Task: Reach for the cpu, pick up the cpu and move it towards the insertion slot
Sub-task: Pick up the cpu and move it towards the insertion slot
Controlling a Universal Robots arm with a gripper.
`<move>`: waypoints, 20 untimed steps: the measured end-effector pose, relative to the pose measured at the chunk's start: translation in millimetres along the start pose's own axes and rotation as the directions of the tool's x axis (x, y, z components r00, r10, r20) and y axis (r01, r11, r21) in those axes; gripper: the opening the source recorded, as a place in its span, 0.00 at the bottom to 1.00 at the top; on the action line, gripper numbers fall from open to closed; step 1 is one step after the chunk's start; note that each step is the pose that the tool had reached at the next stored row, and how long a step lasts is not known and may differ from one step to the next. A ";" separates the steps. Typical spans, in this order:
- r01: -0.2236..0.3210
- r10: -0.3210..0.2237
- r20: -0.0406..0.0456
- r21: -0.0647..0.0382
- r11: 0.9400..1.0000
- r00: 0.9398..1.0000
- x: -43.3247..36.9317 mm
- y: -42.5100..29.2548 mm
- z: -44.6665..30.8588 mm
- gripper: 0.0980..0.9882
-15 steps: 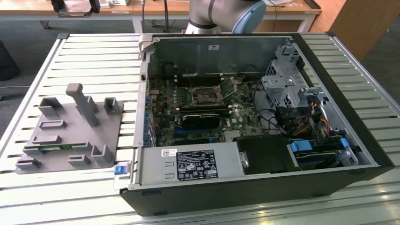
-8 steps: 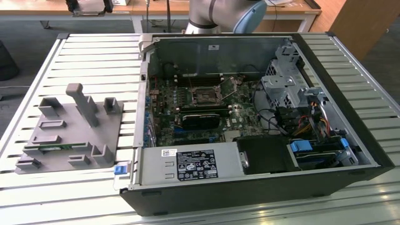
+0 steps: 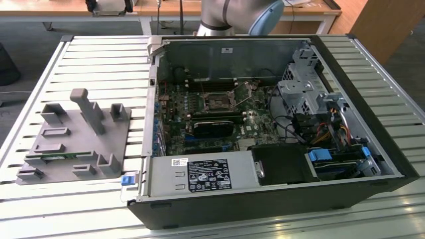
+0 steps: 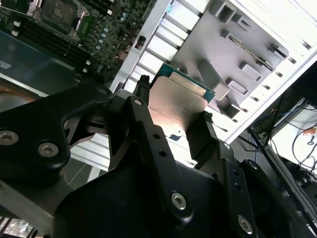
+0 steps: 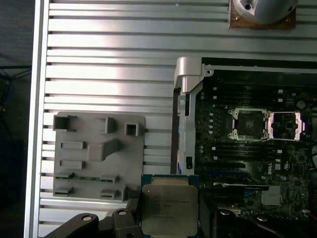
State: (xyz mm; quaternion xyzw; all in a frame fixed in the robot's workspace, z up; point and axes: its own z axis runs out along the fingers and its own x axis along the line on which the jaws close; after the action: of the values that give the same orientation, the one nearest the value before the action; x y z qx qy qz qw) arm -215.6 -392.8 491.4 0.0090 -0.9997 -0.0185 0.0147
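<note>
Slatted metal counter (image 5: 99, 64) carrying grey holder tray (image 5: 96, 156) and open computer case (image 3: 279, 124), with claw (image 5: 170, 213) clamped on the cpu (image 5: 169, 209) held aloft, the insertion slot (image 5: 250, 123) on green board at about two o'clock from chip.

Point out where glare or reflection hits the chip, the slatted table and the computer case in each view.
Second wrist view: the chip held in the pincer mirrors a warm pinkish sheen across its metal top. First wrist view: the chip looks evenly lit and dull, while bright bands wash out the table slats. Exterior view: the slats gleam pale; the computer case interior stays shadowed.
</note>
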 end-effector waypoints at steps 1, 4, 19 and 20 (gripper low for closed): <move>0.001 -0.001 0.000 0.000 1.000 1.000 -2.2 0.4 -0.1 0.50; 0.003 -0.003 0.000 0.000 1.000 1.000 -7.0 1.4 -0.1 0.50; 0.015 -0.015 -0.001 0.000 1.000 1.000 -33.4 2.8 -0.4 0.50; 0.015 -0.015 -0.001 0.000 1.000 1.000 -35.8 2.9 -0.5 0.50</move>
State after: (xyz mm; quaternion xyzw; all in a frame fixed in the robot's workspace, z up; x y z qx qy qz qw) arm -179.9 -389.3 490.9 0.0167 -0.9996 -0.0187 0.0149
